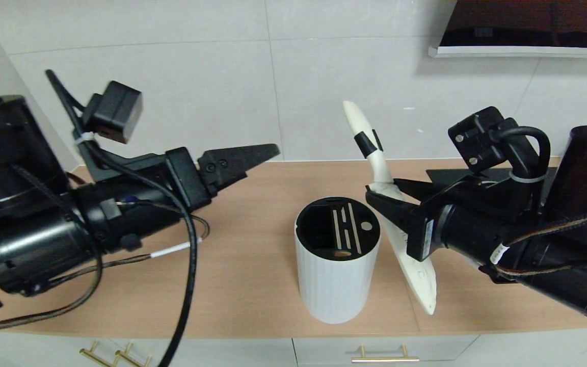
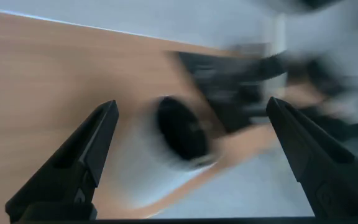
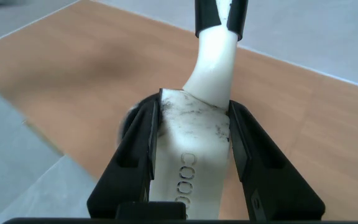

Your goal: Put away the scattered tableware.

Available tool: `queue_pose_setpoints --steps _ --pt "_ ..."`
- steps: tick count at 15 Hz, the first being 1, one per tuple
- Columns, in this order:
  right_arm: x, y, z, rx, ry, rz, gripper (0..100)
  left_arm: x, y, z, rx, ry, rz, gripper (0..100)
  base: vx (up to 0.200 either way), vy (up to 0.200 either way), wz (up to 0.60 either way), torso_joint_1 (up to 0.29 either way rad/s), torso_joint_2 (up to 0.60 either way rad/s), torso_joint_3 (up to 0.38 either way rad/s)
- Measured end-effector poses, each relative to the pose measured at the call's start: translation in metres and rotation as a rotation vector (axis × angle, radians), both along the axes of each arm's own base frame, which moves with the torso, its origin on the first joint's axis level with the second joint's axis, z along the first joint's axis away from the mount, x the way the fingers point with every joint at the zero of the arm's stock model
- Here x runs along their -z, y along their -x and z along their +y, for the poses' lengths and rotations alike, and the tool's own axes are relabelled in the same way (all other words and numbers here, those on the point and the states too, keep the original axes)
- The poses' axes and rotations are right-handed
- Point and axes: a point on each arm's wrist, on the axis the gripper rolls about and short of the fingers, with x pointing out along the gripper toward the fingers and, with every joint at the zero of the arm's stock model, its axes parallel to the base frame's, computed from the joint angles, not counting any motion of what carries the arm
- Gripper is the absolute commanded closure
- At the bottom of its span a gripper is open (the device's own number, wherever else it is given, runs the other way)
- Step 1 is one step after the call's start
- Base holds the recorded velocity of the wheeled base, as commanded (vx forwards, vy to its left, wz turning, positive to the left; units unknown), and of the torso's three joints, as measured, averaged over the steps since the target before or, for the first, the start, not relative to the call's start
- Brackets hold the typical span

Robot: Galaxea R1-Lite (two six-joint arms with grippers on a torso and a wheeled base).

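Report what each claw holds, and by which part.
Right claw grips the white spatula at its blade's top, beside the neck. Left claw open, empty.

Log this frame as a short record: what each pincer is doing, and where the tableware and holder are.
left pincer: open, empty, over the counter
right pincer: shut on spatula
spatula: white, tilted, handle up, to the right of holder, not in it
holder: white cylinder, upright on counter, between the arms
task state: spatula not yet put away
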Motion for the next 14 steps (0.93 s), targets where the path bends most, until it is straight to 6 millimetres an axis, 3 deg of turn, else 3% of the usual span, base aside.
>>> queue_pose_setpoints --steps 3,7,14 --pt "0.001 0.008 0.007 0.003 0.004 0.001 100 0.006 -0.005 -0.017 0.124 0.055 0.012 0 0.000 0.000 0.00 0.000 0.00 0.000" --pt "0.004 0.018 0.015 -0.021 0.011 0.006 100 0.018 -0.006 -0.025 0.146 0.048 -0.070 0 0.000 0.000 0.00 0.000 0.00 0.000" --pt "0.008 0.027 0.022 -0.061 0.024 0.014 100 0.030 -0.001 -0.058 0.136 -0.043 -0.145 0 0.000 0.000 0.00 0.000 0.00 0.000"
